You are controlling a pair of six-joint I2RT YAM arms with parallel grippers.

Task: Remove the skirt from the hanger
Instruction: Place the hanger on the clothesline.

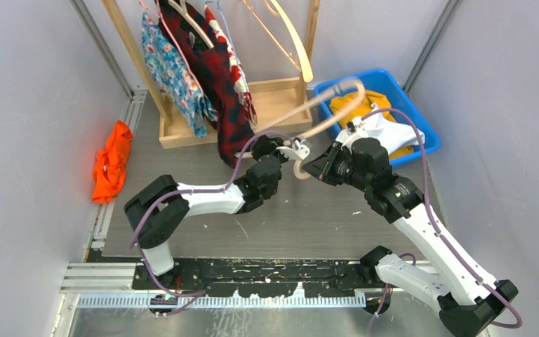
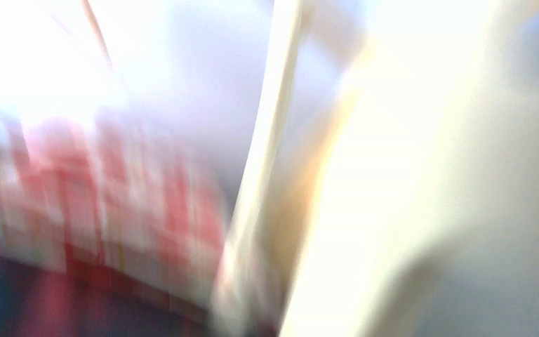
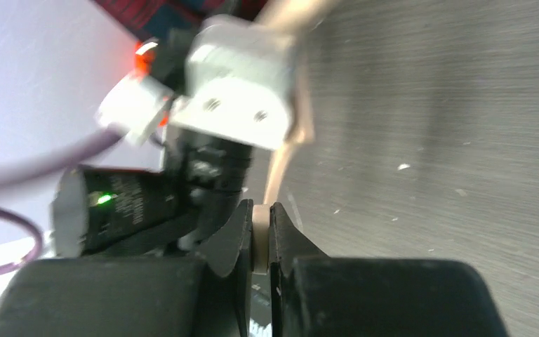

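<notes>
The left wrist view is smeared all over: only a red checked cloth at the left and a pale streak can be made out. From above, the hanger is a blurred pale arc. Its near end at the left gripper is too small to read, and whether those jaws stand apart or together cannot be told. The right wrist view shows that gripper out of focus. The rack and the clothes on it are cut off by the top edge. The right arm hides part of the yellow cloth in the bin.
</notes>
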